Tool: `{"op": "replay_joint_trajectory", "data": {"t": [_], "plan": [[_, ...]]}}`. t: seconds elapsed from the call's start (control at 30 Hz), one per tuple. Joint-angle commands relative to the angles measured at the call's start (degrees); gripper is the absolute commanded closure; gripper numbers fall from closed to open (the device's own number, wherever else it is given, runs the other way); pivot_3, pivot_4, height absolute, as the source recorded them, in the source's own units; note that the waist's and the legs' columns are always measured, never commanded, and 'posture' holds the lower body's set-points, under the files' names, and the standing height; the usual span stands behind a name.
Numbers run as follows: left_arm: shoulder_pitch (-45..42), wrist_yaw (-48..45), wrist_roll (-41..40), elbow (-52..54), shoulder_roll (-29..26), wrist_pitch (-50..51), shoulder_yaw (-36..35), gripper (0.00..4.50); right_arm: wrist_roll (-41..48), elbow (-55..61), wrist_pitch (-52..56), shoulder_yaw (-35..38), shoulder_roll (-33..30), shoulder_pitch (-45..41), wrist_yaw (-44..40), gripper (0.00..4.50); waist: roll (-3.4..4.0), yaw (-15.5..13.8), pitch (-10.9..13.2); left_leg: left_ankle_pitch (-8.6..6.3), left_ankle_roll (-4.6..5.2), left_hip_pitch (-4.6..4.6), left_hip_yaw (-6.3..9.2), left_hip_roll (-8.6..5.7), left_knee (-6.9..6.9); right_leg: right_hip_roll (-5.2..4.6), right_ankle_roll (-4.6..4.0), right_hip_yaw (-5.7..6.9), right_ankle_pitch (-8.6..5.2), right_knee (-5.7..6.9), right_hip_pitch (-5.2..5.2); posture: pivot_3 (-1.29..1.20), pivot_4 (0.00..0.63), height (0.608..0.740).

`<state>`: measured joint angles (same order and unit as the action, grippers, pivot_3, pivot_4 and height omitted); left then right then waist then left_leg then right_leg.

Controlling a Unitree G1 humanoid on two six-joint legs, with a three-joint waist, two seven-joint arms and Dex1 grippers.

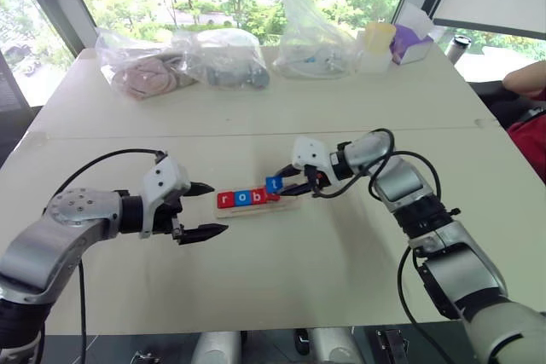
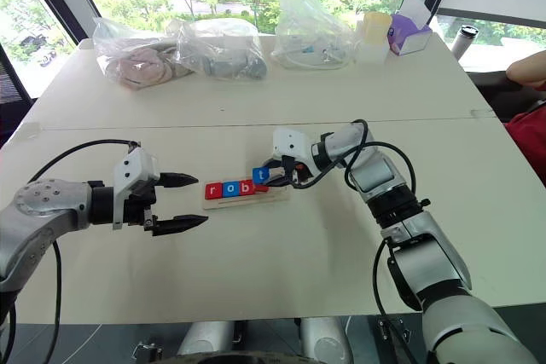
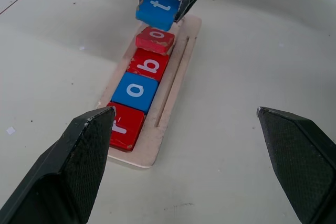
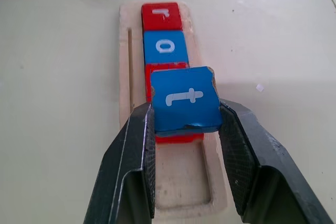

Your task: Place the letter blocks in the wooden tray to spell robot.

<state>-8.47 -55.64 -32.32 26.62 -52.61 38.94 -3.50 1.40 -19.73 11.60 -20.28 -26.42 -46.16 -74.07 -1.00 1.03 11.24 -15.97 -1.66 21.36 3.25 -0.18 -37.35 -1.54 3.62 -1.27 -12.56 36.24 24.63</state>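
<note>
Gripping the blue t block (image 4: 185,99) above the wooden tray (image 4: 173,192), the right gripper (image 4: 186,129) hovers over its free end; r, o, b, o blocks (image 3: 137,91) fill the rest. Left gripper (image 1: 201,209) waits beside, spread wide.

In the right wrist view the blue t block (image 4: 185,99) covers most of the red b block (image 4: 167,67) and the second o block (image 4: 178,138), so neither letter reads there. A person's arm (image 1: 527,79) is cut off at the edge. What the bags (image 1: 179,64) on the worktop (image 1: 256,108) hold cannot be told.
</note>
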Motion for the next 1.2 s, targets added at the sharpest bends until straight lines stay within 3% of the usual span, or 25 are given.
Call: {"op": "replay_joint_trajectory", "data": {"t": [0.03, 0.3, 1.2], "plan": [[0.2, 0.17, -0.03, 0.98, 0.04, -0.65, -0.98, 0.0, 0.93, 1.71, 0.56, 1.07, 0.87, -1.01, 0.94, 3.37, 0.0, 0.11, 0.0, 0.0, 0.0, 0.0, 0.0, 0.0, 0.0, 0.01, 0.0, 0.0, 0.0, 0.0, 0.0, 0.0, 0.15, 0.74], [-0.33, 0.43, 0.43, 0.75, 0.67, -0.82, -0.12, 0.0, -1.19, 0.96, 0.7, -1.02, 5.32, -2.68, 4.27, 3.37, 0.0, 0.14, 0.0, 0.0, 0.0, -0.02, 0.04, 0.03, 0.03, 0.05, 0.0, 0.01, 0.0, 0.04, 0.02, 0.0, 0.15, 0.74], [-0.81, 1.08, 1.03, 0.59, 1.22, -1.38, 0.16, 0.0, -3.22, -0.61, -2.06, -2.56, 3.7, -2.46, 2.97, 3.37, 0.0, 0.11, 0.0, 0.0, 0.0, 0.0, 0.02, 0.01, 0.02, 0.02, 0.0, 0.01, 0.0, 0.01, 0.01, 0.0, 0.15, 0.74]]}}
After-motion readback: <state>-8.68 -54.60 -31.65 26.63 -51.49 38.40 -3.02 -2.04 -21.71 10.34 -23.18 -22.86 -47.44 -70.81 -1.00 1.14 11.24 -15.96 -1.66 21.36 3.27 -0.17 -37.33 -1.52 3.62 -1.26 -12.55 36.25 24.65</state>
